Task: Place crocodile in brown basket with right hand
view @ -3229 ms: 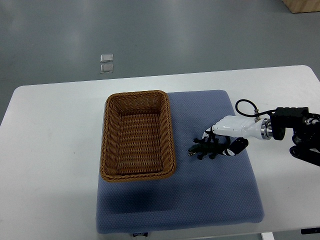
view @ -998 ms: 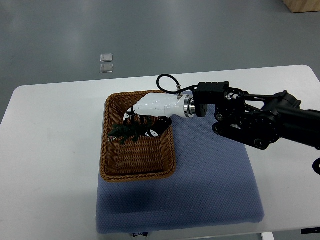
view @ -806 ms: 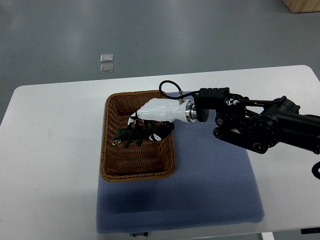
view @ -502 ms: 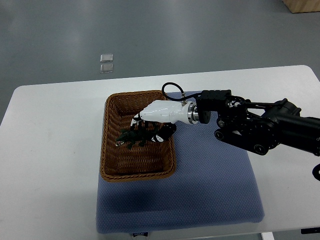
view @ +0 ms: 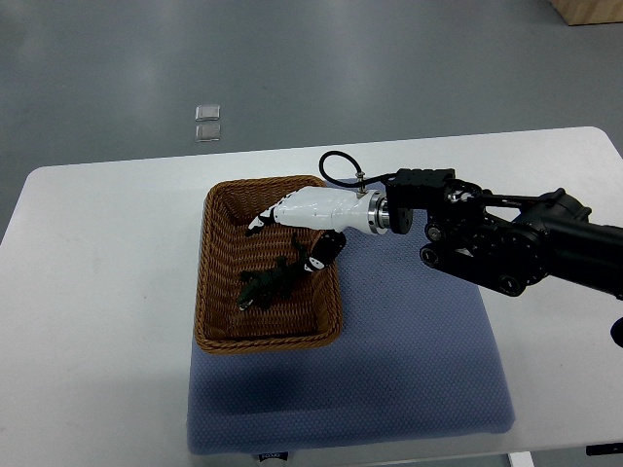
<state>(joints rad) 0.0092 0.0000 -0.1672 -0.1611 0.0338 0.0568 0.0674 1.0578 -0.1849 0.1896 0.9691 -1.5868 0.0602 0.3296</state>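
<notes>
Crocodile [view: 269, 283] is seen lying on the basket [view: 207, 277] floor, near the middle. Right hand [view: 310, 213] is spread open above it, nothing gripped, thumb just beside the tail. Hand is best lifted straight up so the tail isn't snagged.

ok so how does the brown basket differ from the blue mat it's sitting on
The brown basket is woven wicker with raised walls; the blue mat is flat, dotted fabric. The basket is the smaller one and covers only the mat's left part, while the mat spreads well past it to the right and front. The basket holds the crocodile; the mat bears only the basket. Both are rounded rectangles, the mat lying on the white table.
</notes>
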